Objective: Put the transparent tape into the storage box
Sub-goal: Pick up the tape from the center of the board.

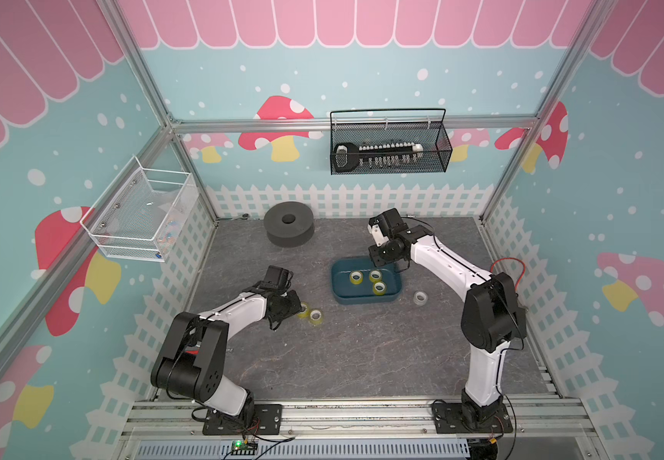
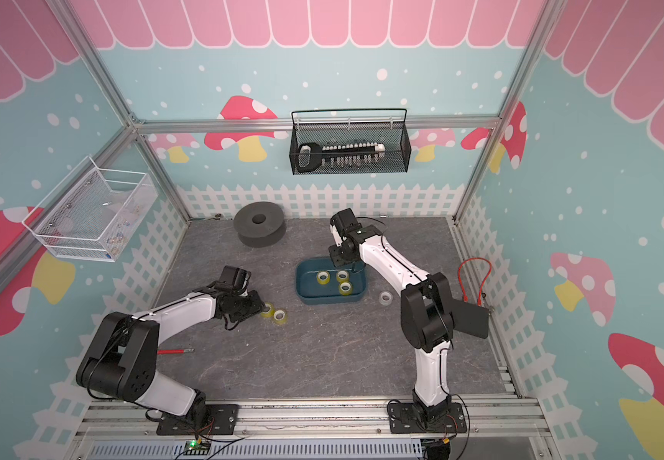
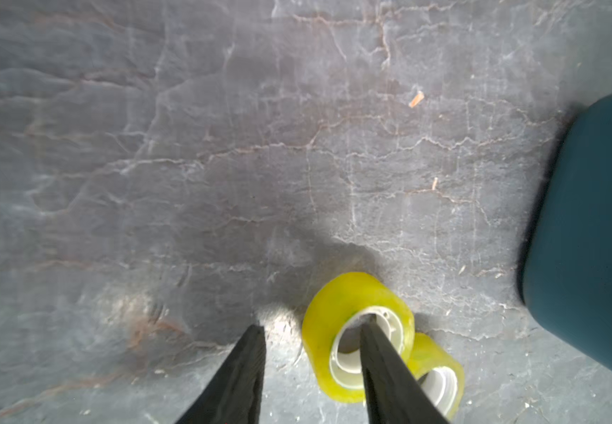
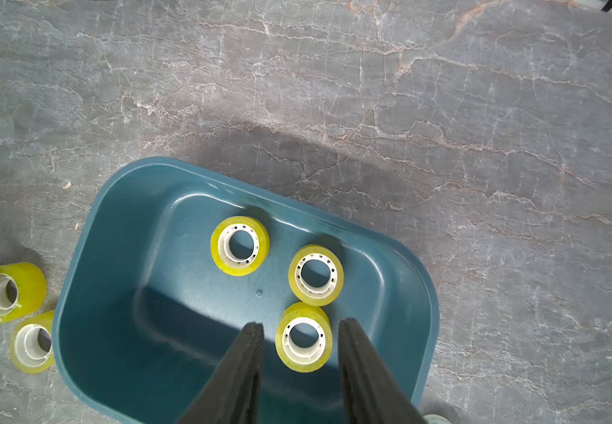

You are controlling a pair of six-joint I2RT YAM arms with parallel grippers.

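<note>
The storage box is a dark teal tub in mid-table. Three yellowish transparent tape rolls lie flat inside it. Two more tape rolls sit side by side on the table to its left. My left gripper is down at the nearer roll. It stands open, with one finger in the roll's white core and the other outside, a gap away from the wall. My right gripper hangs open over the box, above a roll lying on the floor.
A pale grey tape roll lies on the table right of the box. A black foam disc stands at the back. On the walls hang a black wire basket and a white mesh basket. A red-handled tool lies by the left arm.
</note>
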